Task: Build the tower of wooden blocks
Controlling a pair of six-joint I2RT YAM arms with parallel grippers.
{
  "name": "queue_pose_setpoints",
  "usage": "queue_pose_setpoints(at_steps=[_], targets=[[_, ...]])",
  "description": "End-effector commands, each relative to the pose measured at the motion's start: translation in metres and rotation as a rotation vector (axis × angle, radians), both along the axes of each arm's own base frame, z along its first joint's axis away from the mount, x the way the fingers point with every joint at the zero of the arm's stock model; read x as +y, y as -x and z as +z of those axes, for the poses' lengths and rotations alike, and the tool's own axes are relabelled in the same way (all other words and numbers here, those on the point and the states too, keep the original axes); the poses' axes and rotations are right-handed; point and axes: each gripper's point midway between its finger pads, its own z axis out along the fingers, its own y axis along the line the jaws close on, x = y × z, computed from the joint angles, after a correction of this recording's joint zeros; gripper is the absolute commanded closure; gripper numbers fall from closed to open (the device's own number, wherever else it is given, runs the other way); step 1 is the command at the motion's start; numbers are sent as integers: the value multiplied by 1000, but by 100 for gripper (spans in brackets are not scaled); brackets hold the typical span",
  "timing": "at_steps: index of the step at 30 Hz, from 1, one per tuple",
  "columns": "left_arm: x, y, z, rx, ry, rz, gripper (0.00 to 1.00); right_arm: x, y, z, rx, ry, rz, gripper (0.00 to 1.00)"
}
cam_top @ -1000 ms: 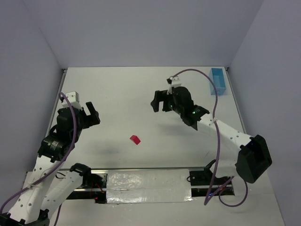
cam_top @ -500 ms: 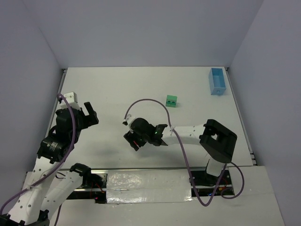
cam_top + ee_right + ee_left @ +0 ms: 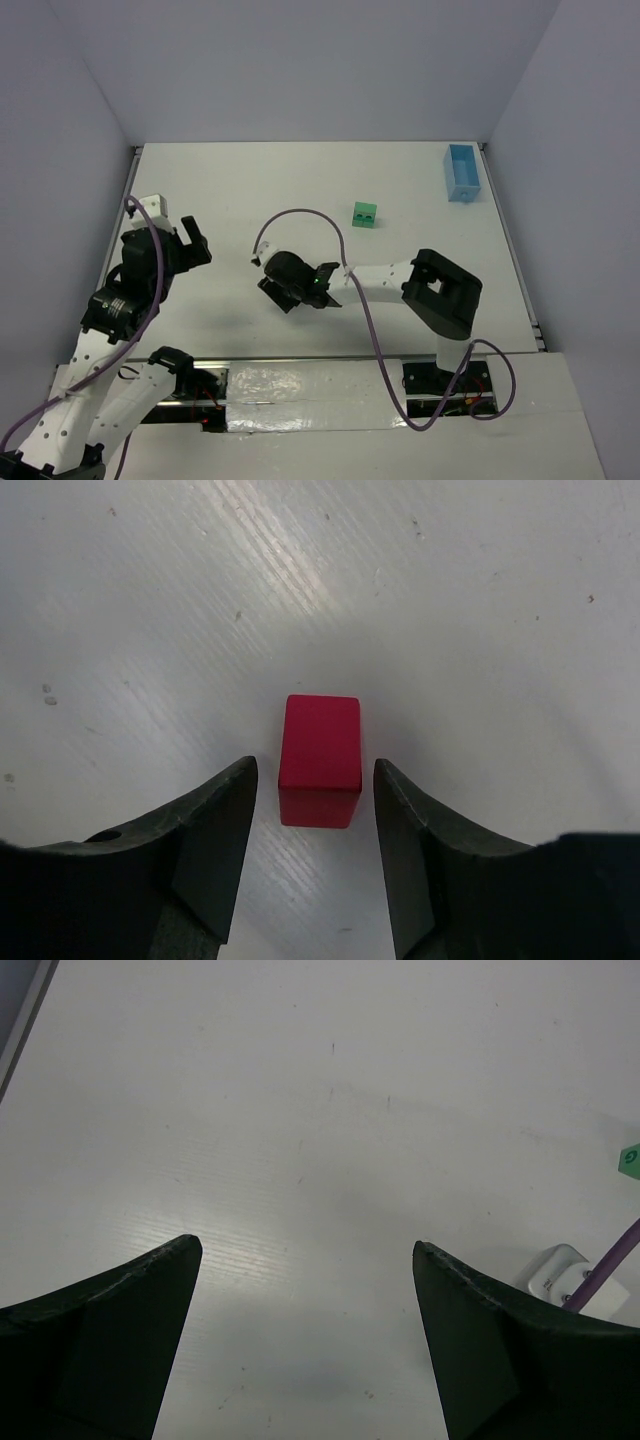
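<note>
The right gripper's (image 3: pixel 315 766) jaws stand partly apart, one on each side of a small red painted wood block (image 3: pixel 320 755). A thin strip of white shows between the block and each jaw, so neither one touches it. The block lies flat on the white tabletop (image 3: pixel 250 180), its long side running along the jaws. In the overhead view, the right arm reaches leftward across the near middle of the tabletop, its wrist hiding the red block from above, and a purple cable (image 3: pixel 300 215) arches over it.

The left gripper's (image 3: pixel 305 1248) jaws are spread wide with only bare tabletop between them, and they hang above the left side, well apart from the red block.

The green painted wood blocks (image 3: pixel 366 213), which look like two pieces touching side by side, rest past the right wrist, toward the far side. A light blue rectangular tray (image 3: pixel 462 172) sits in the far right corner.
</note>
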Motion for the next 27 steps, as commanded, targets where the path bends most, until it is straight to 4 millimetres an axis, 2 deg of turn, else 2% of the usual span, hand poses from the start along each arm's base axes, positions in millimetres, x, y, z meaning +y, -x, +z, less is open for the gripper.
queue_pose_setpoints(at_steps=[1,3,4,6,10,12,13,14,15,16,17,18,19,20,21,22,23,24,25,26,27], targets=[[-2,-3,5,-22,1,-12,1,9,-17,14,-43,-24,-11,44],[-2,-3,5,-24,2,-12,1,10,-16,11,-12,-38,6,50],[-2,-3,6,-25,1,-14,0,9,-16,10,-7,-39,11,58],[-2,-3,5,-25,2,-14,0,9,-11,8,11,-47,40,63],[-2,-3,6,-27,2,-18,0,9,-6,10,25,-58,68,81],[-5,-3,6,-31,11,-33,1,9,-5,19,5,-84,84,85],[-8,-3,7,-33,24,-39,1,10,-3,24,-15,-93,123,92],[-11,-2,8,-38,42,-54,1,16,-1,47,-42,-167,147,94],[-24,-1,6,-28,77,-112,0,11,5,48,-47,-166,187,99],[-33,0,4,-19,121,-143,0,12,3,73,-100,-225,199,100],[-43,1,1,-7,156,-180,0,16,0,88,-150,-278,205,100],[-59,5,-2,20,212,-251,0,8,1,87,-167,-284,202,100],[-69,7,-2,35,275,-272,0,6,-2,107,-217,-321,208,100],[-78,9,-1,43,315,-307,0,3,-1,111,-233,-320,224,100],[-101,16,6,43,393,-419,1,-1,1,113,-247,-312,242,100],[-114,21,13,41,474,-462,0,-1,8,127,-263,-339,289,100],[-125,25,10,58,530,-506,1,-5,15,125,-276,-315,353,100],[-145,33,25,48,642,-607,0,-4,27,129,-269,-335,417,100],[-154,37,27,63,697,-652,0,-8,32,145,-297,-369,448,100],[-162,41,20,100,744,-686,0,-12,36,145,-320,-375,470,100],[-172,48,24,125,808,-740,1,-15,39,150,-338,-398,477,100]])
